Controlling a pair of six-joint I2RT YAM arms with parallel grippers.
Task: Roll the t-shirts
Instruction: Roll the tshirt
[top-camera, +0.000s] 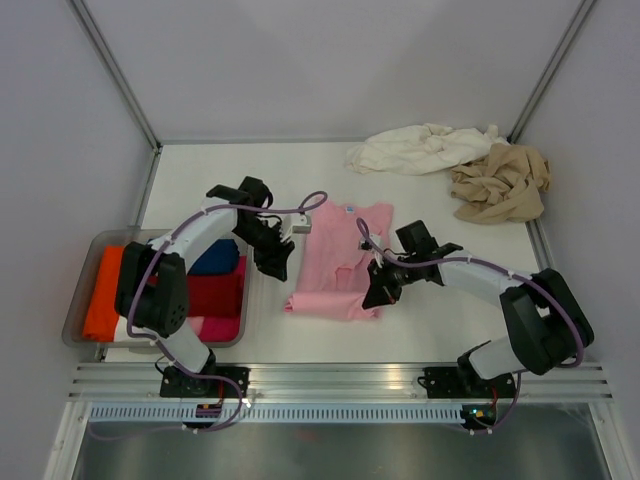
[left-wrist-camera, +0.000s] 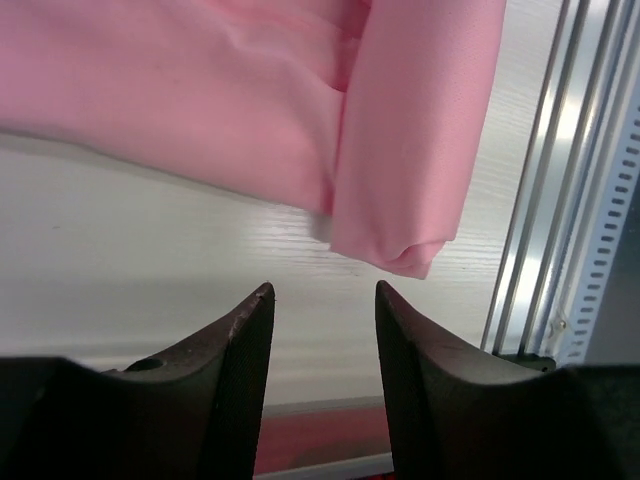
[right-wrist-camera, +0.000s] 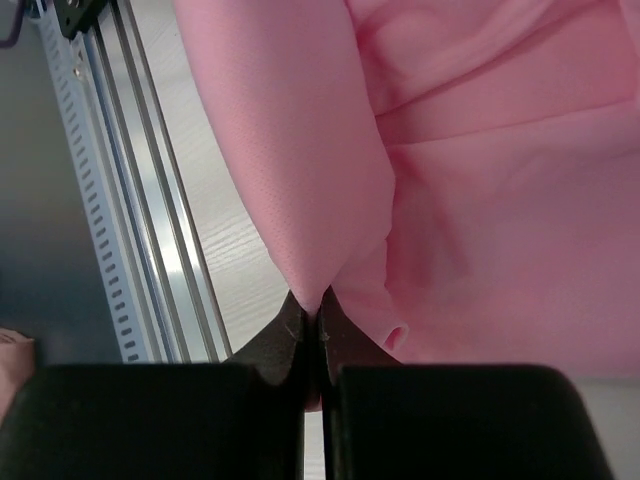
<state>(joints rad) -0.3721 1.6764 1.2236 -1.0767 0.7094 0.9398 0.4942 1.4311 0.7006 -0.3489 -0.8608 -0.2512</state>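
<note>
The light pink t-shirt (top-camera: 345, 250) lies flat mid-table, its near hem rolled into a thick fold (top-camera: 330, 305). My left gripper (top-camera: 281, 268) hovers just off the shirt's left edge. It is open, with bare table between its fingers (left-wrist-camera: 322, 300), and the end of the roll (left-wrist-camera: 415, 150) lies just beyond the tips. My right gripper (top-camera: 376, 296) is at the roll's right end, shut on a pinch of pink cloth (right-wrist-camera: 312, 303). The cream-white t-shirt (top-camera: 420, 148) and the tan-beige t-shirt (top-camera: 500, 185) lie crumpled at the back right.
A clear plastic tray (top-camera: 80, 290) at the near left holds orange, blue, red and pink folded cloths. Aluminium rails (top-camera: 340, 378) run along the table's near edge, close to the roll. Grey walls enclose the back and sides.
</note>
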